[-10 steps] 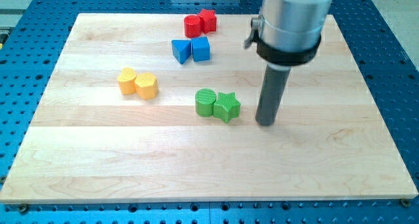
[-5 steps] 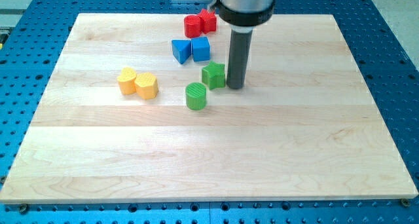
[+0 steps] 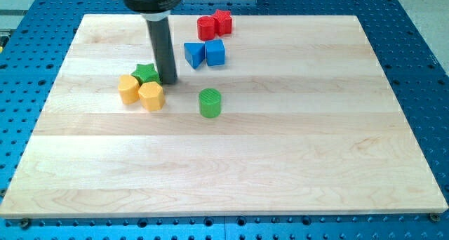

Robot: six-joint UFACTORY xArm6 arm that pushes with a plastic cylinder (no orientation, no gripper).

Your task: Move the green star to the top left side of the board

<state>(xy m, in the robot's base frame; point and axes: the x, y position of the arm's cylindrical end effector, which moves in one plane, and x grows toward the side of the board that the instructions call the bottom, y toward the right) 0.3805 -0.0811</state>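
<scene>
The green star (image 3: 145,73), pressed against 2 yellow blocks (image 3: 140,91), was being pushed by my fingerless tip (image 3: 168,81); a steer toward the top left was judged next.

A pale wooden board (image 3: 295,163) lies on a blue perforated table (image 3: 421,71) under even light.

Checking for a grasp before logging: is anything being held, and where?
Nothing is held; there is only a rod. My tip presses the green star's right side, and the star touches the yellow blocks.
</scene>
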